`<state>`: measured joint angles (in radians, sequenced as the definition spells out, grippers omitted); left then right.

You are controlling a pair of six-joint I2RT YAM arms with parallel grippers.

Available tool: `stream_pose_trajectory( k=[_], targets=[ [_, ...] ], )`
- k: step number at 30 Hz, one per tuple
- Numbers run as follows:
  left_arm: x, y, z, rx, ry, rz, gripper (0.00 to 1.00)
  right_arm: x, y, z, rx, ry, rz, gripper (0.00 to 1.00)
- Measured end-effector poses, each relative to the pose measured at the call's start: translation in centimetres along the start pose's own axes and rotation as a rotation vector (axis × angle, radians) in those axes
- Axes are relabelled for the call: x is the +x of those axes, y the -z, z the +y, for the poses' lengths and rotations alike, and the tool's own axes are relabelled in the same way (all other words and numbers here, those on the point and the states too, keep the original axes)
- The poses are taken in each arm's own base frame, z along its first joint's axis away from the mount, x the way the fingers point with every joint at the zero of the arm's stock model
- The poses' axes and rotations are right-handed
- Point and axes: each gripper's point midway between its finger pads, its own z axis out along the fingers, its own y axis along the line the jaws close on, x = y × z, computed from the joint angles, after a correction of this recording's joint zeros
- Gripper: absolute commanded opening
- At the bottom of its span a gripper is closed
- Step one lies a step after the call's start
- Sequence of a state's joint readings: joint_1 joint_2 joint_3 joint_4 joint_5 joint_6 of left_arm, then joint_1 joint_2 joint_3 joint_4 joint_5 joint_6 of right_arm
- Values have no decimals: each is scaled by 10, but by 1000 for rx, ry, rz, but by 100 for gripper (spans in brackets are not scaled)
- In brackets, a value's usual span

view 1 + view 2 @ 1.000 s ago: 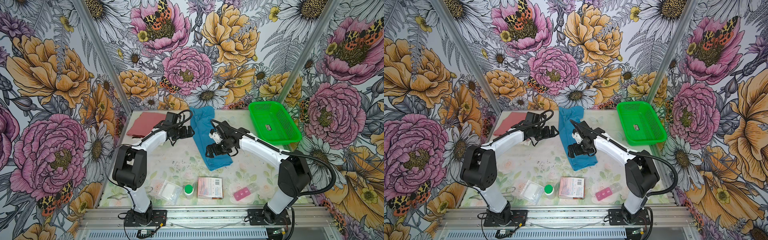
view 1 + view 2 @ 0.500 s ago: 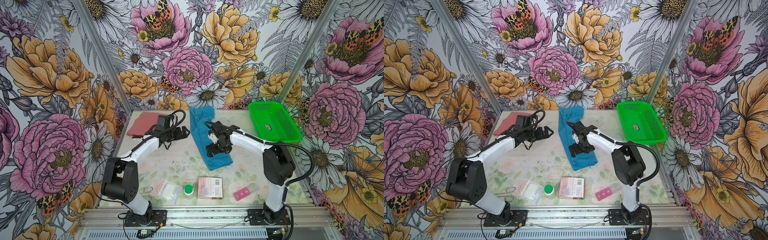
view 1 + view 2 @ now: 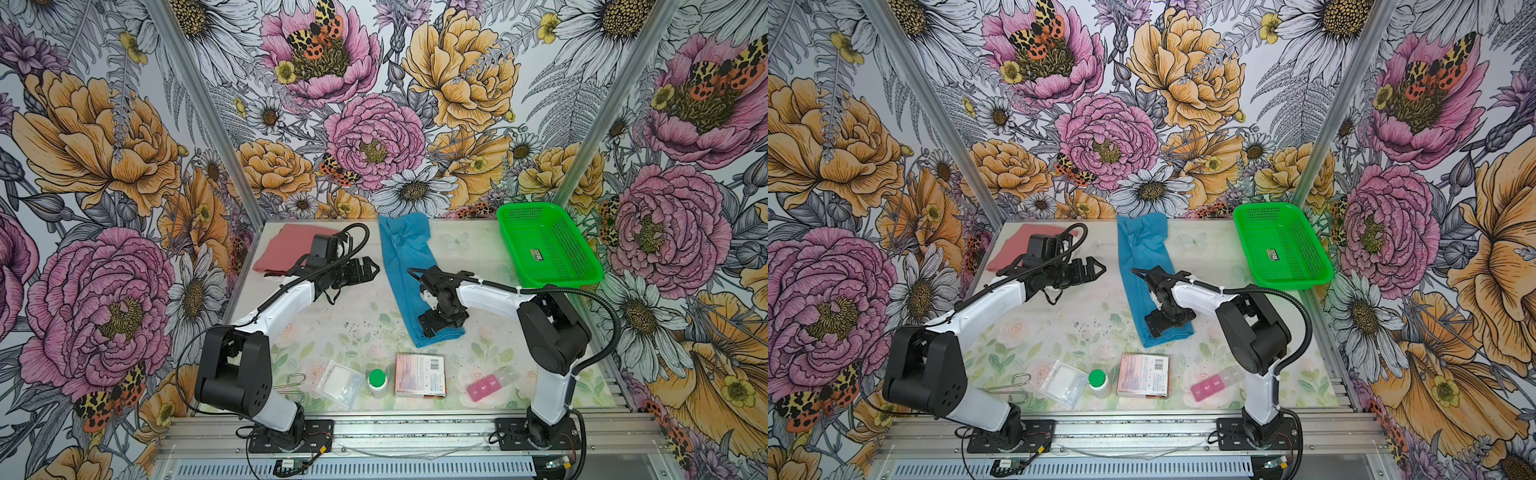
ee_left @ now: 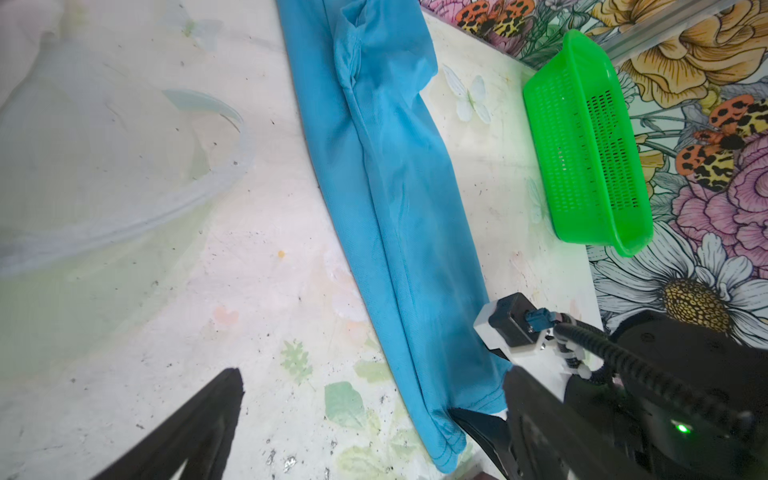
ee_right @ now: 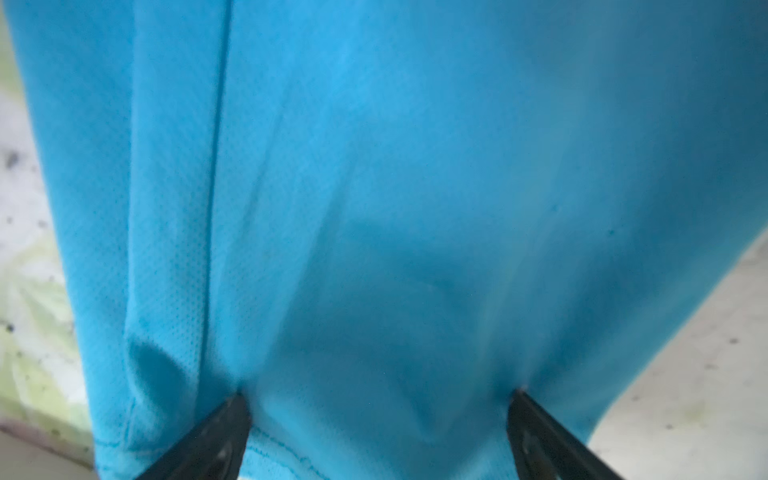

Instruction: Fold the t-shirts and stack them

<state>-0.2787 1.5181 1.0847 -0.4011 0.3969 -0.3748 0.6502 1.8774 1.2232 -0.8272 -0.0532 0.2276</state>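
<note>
A sky-blue t-shirt (image 3: pixel 405 257) (image 3: pixel 1142 249) (image 4: pixel 386 174) lies folded into a long narrow strip, running from the back wall toward the table's middle. My right gripper (image 3: pixel 441 328) (image 3: pixel 1169 322) (image 5: pixel 378 407) stands open on the strip's near end, with both fingertips (image 5: pixel 232 415) pressed into the blue cloth (image 5: pixel 415 166). A salmon-pink t-shirt (image 3: pixel 286 249) (image 3: pixel 1013 249) lies folded flat at the back left. My left gripper (image 3: pixel 372 268) (image 3: pixel 1098 268) (image 4: pixel 372 395) hangs open and empty between the two shirts. A pale shape (image 4: pixel 83 174) with a curved edge shows in the left wrist view.
A green mesh basket (image 3: pixel 559 280) (image 3: pixel 1291 282) (image 4: pixel 582 145) stands at the back right. Along the front edge lie a wire clip (image 3: pixel 291 380), a clear bag (image 3: pixel 338 382), a green-capped bottle (image 3: pixel 377 380), a pink box (image 3: pixel 419 376) and a pink pill case (image 3: pixel 484 386).
My right gripper has slid along the blue strip to its near end, the elbow swinging inward. The left gripper has drawn slightly left, away from the blue shirt.
</note>
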Motion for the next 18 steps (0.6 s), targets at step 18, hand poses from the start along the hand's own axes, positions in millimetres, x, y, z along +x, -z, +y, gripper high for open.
stream_pose_trajectory(
  k=[18],
  targets=[
    [123, -42, 13, -40, -3, 359, 99, -56, 15, 72, -232, -53, -112, 98]
  ],
)
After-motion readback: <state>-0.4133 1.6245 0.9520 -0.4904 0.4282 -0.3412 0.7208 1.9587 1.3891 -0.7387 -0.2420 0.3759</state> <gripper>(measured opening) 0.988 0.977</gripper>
